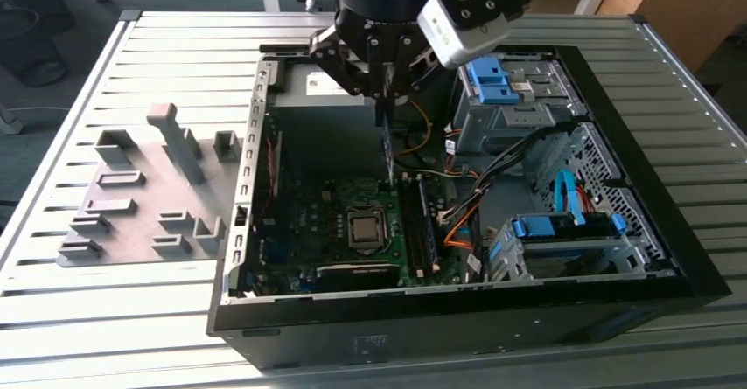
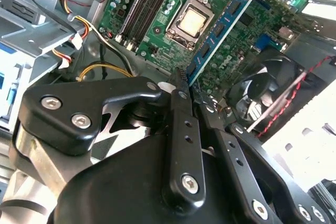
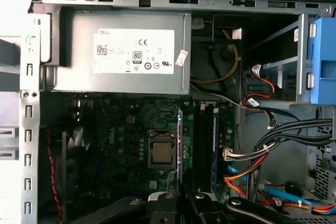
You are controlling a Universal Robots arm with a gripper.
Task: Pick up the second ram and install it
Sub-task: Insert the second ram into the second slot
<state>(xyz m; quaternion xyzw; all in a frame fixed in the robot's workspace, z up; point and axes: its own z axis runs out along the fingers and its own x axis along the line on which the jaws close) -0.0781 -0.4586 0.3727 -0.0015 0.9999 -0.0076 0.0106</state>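
Observation:
My gripper (image 1: 386,99) hangs over the open computer case (image 1: 467,297), shut on the second ram (image 1: 387,144). The stick is a narrow blue-green board and points down toward the motherboard (image 1: 315,223), its lower end just above the board near the CPU socket (image 1: 366,227). In the second wrist view the ram (image 2: 223,27) runs out from between the black fingers (image 2: 178,103). In the first wrist view the ram (image 3: 179,140) shows edge-on, beside the dark memory slots (image 3: 203,140). The slots (image 1: 422,223) lie to the exterior view's right of the stick.
A grey fixture plate with plastic blocks (image 1: 140,197) lies outside the case on the exterior view's left. The power supply (image 3: 121,51) fills the case's far end. Blue drive cages (image 1: 502,83) (image 1: 561,232), orange and black cables (image 1: 461,218) and a fan (image 2: 262,93) crowd the case.

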